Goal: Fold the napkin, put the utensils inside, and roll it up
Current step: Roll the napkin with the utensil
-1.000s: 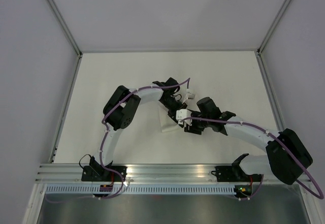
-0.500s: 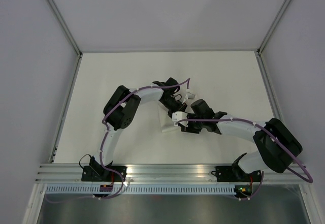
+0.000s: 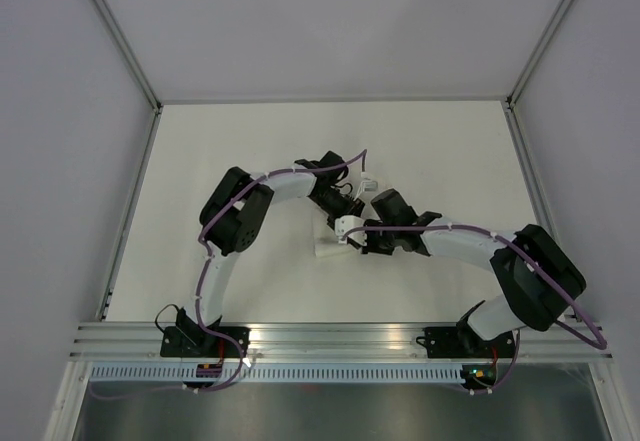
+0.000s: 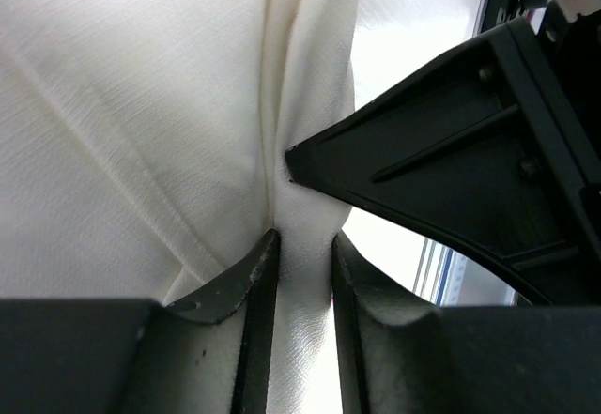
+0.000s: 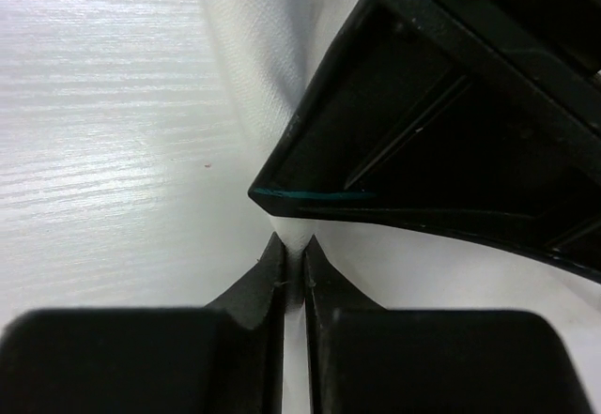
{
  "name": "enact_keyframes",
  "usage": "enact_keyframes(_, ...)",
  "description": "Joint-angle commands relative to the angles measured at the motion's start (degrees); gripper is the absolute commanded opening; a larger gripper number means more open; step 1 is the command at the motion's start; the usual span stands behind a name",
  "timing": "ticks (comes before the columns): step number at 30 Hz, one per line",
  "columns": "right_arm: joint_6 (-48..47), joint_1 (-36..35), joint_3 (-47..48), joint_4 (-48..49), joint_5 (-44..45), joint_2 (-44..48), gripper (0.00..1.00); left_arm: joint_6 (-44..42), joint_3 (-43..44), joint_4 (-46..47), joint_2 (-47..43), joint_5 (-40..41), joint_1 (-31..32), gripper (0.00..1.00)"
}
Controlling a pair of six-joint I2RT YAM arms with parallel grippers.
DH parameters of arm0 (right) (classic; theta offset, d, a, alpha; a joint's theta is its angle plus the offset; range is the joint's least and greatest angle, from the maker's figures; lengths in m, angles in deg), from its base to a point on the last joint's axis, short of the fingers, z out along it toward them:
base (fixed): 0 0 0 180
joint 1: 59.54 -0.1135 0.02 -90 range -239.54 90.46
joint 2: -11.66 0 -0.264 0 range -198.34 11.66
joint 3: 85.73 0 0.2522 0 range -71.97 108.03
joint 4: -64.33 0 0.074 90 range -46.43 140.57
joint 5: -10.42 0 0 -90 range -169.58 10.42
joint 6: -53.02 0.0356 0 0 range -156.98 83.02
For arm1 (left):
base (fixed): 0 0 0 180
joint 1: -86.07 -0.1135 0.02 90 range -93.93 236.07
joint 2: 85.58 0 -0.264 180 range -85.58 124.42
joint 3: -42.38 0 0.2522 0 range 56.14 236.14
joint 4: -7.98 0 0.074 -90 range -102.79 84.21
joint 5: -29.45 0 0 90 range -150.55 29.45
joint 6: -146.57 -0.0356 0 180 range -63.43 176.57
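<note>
Top view, worktop point(image 3: 220, 161): pale and walled on three sides, with both arm bases at its near edge.
Top view, napkin point(image 3: 328, 248): a small white bundle near the middle of the worktop, partly hidden under the two wrists.
Top view, left arm point(image 3: 240, 221): bent up and over to the right, with the left gripper point(image 3: 343, 211) reaching down at the far side of the napkin.
Top view, right arm point(image 3: 470, 246): stretched leftward and low, with the right gripper point(image 3: 348, 233) meeting the napkin from the right, just beside the left one.
Top view, jaws: too small here to tell how either pair stands.
Left wrist view, napkin: white textured cloth fills the left and centre, creased, with one raised ridge running down the middle.
Left wrist view, left jaws: slightly open around that ridge, with cloth between the two dark fingers and touching both.
Left wrist view, right gripper: its black pointed tip comes in from the right and touches the same ridge just above the left fingers.
Right wrist view, worktop: faint wood grain on the left.
Right wrist view, napkin: a strip of cloth at top centre, running under the other gripper's black finger.
Right wrist view, right jaws: drawn together to a thin slit. I cannot tell whether cloth is caught in it.
</note>
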Motion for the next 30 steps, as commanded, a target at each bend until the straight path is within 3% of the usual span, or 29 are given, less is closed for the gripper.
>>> enact_keyframes(1,-0.3,1.7,3.6,-4.3,-5.0,-3.6,0.07,5.3,-3.2,7.0,-6.0,-1.7,-1.5,0.34)
enact_keyframes(8,-4.9,6.9,12.8,-19.2,-14.1,-12.0,0.06,15.5,-10.6,20.1,-15.0,-2.6,-5.5,0.37)
enact_keyframes(12,-7.1,8.5,18.1,-25.1,-18.1,-16.7,0.05,19.4,-15.7,26.0,-20.7,1.9,-6.9,0.37)
enact_keyframes(15,-9.3,10.2,22.5,-30.7,-21.1,-21.2,0.05,23.0,-19.8,32.3,-24.8,9.3,-8.1,0.34)
enact_keyframes(19,-12.0,12.6,27.9,-37.3,-23.9,-28.1,0.05,30.8,-33.3,44.6,-36.0,23.9,-9.6,0.34)
enact_keyframes(23,-14.2,14.8,32.4,-43.9,-25.9,-32.9,0.05,32.8,-44.8,58.3,-44.6,36.6,-9.6,0.35)
enact_keyframes(27,-15.4,15.6,36.0,-46.9,-26.1,-36.5,0.05,26.3,-55.2,66.2,-51.0,47.2,-5.1,0.35)
enact_keyframes(30,-15.4,15.9,37.8,-48.8,-26.2,-38.4,0.05,17.2,-59.3,71.6,-52.8,57.4,1.9,0.36)
